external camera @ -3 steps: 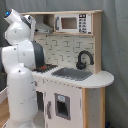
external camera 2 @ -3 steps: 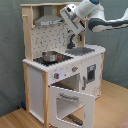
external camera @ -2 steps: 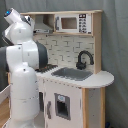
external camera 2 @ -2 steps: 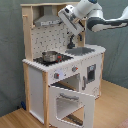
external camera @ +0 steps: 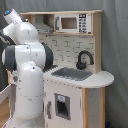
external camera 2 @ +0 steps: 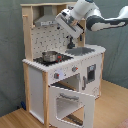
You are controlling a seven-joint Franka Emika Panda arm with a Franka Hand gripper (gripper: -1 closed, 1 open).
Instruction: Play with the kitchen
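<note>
Against the frame a second earlier, the arm [external camera 2: 100,20] had brought its wrist slightly lower near the upper centre of the second exterior view; the gripper [external camera 2: 73,41] now hung above the counter, between the hood [external camera 2: 45,21] and the sink [external camera 2: 82,50]. Whether its fingers were apart or together could not be told, since the wrist housing seemed to hide them.

The kitchen [external camera 2: 60,75] filled the middle of both exterior views. A pot [external camera 2: 50,56] sat on the stovetop [external camera 2: 52,60], left of centre in the second exterior view. The oven door [external camera 2: 72,102] hung open, taking up floor room in front.

In the first exterior view the arm's white body [external camera: 27,75] covered the left half, masking the stove side; the sink [external camera: 72,74], faucet [external camera: 84,59] and rounded counter edge [external camera: 102,80] stood free at right.
</note>
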